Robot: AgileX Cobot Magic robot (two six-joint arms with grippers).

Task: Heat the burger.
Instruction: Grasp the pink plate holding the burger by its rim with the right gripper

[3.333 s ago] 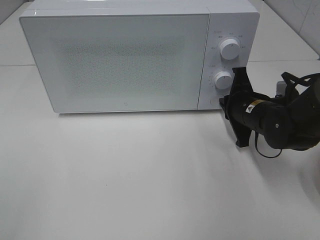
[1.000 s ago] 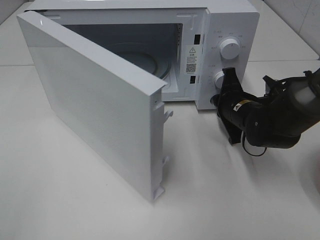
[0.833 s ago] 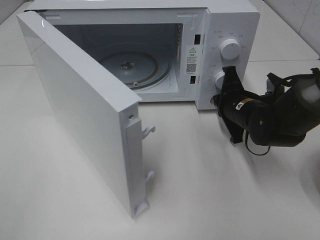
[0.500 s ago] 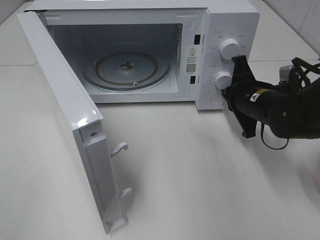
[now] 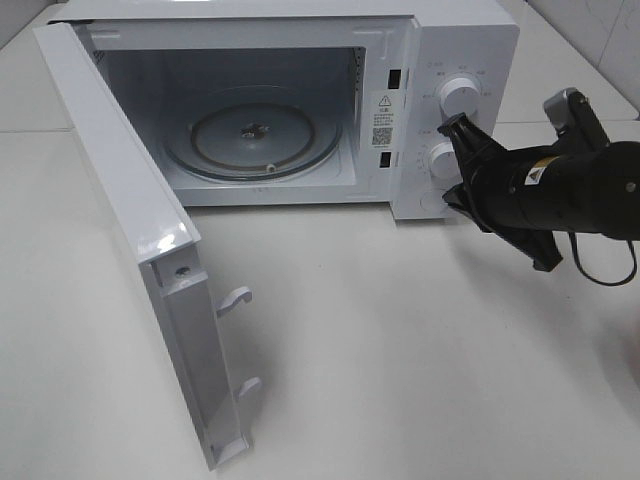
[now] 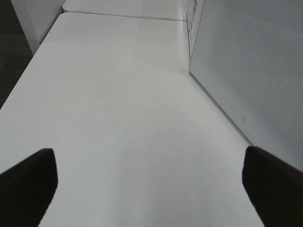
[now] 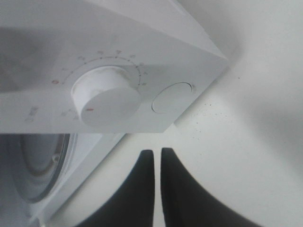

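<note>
A smooth white bench carries one boxy white microwave. Its flat door is swung wide, with a fine dotted mesh on the outer face. Inside lies one round glass turntable.

The black right end effector has its tapered fingers pressed together on nothing, just off the lower control panel. The left end effector is spread wide and empty over bare bench.

There are two round white knobs, one oval flush button, and two curved hooks, perhaps a third below.

The burger shows in none of the views.
</note>
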